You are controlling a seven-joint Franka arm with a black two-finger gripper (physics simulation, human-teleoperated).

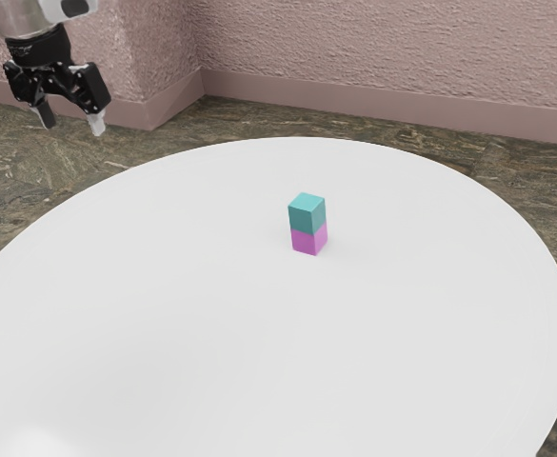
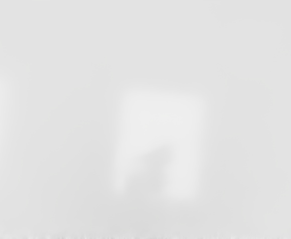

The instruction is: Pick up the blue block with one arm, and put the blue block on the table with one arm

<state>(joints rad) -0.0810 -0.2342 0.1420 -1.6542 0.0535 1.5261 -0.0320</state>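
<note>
Jaws of the black gripper (image 1: 70,119) released, tips apart, nothing between them. They're up off to the exterior view's left of the pink block (image 1: 308,239), well apart from it. Blue block (image 1: 307,214), more teal really, sits right on top of the pink block, touching, upright, sides roughly lined up. Pink block stands on the round white bench (image 1: 164,286), so the blue block is not directly on the bench surface. Stone-look floor (image 1: 11,181) past the bench rim, then baseboard (image 1: 354,101) and rough pink wall (image 1: 354,48), both behind the pink block. Wrist view: plain white surface, soft bright patch (image 2: 160,114), grey smudge (image 2: 147,172) inside that patch.
</note>
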